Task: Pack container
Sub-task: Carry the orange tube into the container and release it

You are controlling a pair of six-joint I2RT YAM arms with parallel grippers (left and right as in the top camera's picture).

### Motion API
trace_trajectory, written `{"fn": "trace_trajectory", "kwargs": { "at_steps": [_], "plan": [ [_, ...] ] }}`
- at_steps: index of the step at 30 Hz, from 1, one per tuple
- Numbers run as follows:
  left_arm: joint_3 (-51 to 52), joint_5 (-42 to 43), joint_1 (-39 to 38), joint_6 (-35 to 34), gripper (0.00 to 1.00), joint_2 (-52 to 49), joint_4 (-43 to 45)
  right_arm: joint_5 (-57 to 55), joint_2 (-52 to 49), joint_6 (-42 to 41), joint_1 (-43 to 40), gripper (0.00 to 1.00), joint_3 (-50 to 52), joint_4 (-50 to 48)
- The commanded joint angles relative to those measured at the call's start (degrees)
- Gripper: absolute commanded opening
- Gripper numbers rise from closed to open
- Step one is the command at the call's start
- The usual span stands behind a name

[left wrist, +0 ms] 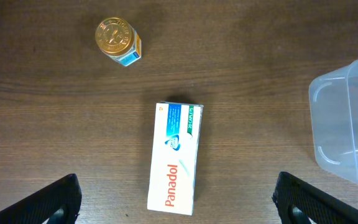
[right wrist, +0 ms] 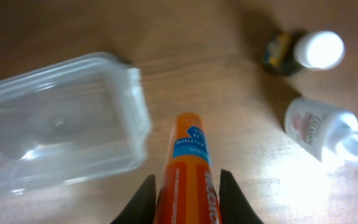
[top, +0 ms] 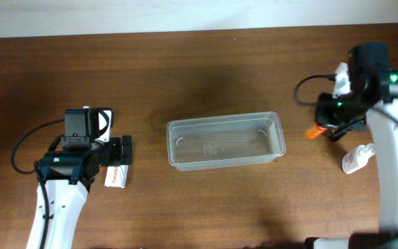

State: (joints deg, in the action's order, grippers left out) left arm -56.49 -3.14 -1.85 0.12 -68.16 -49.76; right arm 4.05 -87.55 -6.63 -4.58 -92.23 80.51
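Right fingers (right wrist: 143, 200) gripped orange tube (right wrist: 190, 149), container (right wrist: 135, 124) at 10 o'clock; probably needed to clear the rim before releasing. Left fingers (left wrist: 48, 200) gaped open over Panadol box (left wrist: 176, 155).

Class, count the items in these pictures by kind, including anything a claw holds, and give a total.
Clear tub: 1
Panadol box: 1
Gold-lidded jar: 1
Orange tube: 1
Bottles: 2, the dark white-capped bottle and the white bottle
Total: 6
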Motion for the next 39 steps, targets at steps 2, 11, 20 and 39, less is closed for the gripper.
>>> {"fn": "trace_trajectory", "kwargs": {
  "at_steps": [2,11,20,39],
  "plan": [
    [-1.16,0.83,0.15,-0.59,0.99,-0.02,-0.02,-0.22,3.45,0.72,11.02,0.17,-1.07,-1.40],
    [-1.16,0.83,0.15,-0.59,0.99,-0.02,-0.04,-3.23,-5.38,-0.94,18.56,0.17,0.26,-5.40],
    [-1.16,0.83,0.15,-0.59,0.99,-0.02,-0.04,-3.28,-15.12,-0.92,17.73,0.17,5.22,-14.47],
    [-1.16,0.83,0.15,-0.59,0.99,-0.02,-0.07,-3.89,-16.15,-0.92,15.80,0.41,3.45,-13.84]
  ]
}}
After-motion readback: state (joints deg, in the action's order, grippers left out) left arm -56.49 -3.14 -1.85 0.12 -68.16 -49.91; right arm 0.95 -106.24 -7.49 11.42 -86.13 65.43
